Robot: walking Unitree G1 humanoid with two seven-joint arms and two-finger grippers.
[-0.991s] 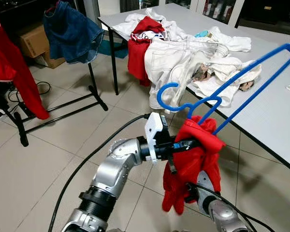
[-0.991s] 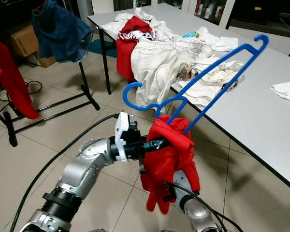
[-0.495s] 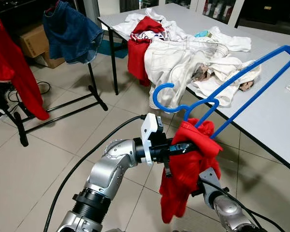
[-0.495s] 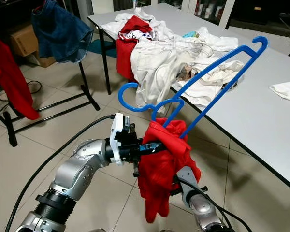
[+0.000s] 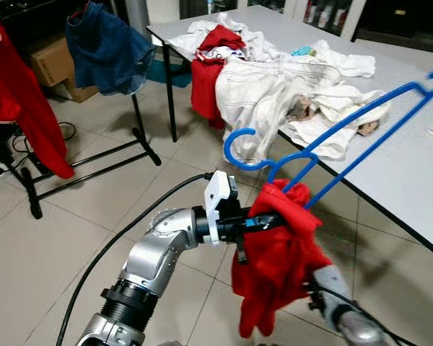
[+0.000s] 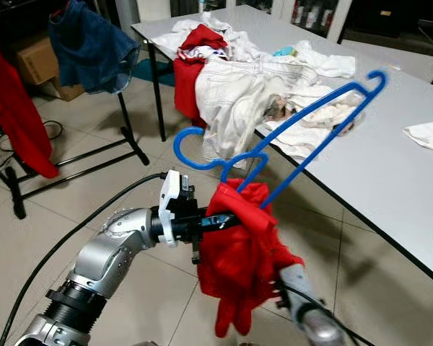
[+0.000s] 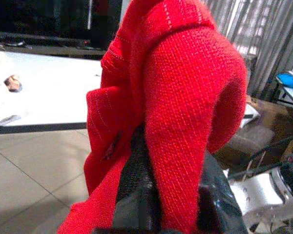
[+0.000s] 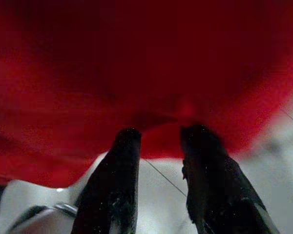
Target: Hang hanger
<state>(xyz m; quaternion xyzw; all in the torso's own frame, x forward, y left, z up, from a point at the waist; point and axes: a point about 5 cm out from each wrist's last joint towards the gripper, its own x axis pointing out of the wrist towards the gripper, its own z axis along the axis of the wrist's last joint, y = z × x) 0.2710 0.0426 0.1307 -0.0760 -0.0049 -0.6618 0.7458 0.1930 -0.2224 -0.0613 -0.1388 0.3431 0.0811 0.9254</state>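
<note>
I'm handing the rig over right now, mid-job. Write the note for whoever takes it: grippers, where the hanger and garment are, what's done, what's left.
Left gripper: shut on the red garment, held up over the floor beside the grey table.
Right gripper: fingers apart, just under the garment's hanging fabric, gripping nothing.
Blue hanger: threaded into the top of the garment, tilted, hook toward the clothes rack, far end over the table.
Done: garment is on one end of the hanger and lifted.
Left: get the hanger's other end into the garment, carry it to the rack, where the denim garment hangs, and hook it on. More clothes are piled on the table.
</note>
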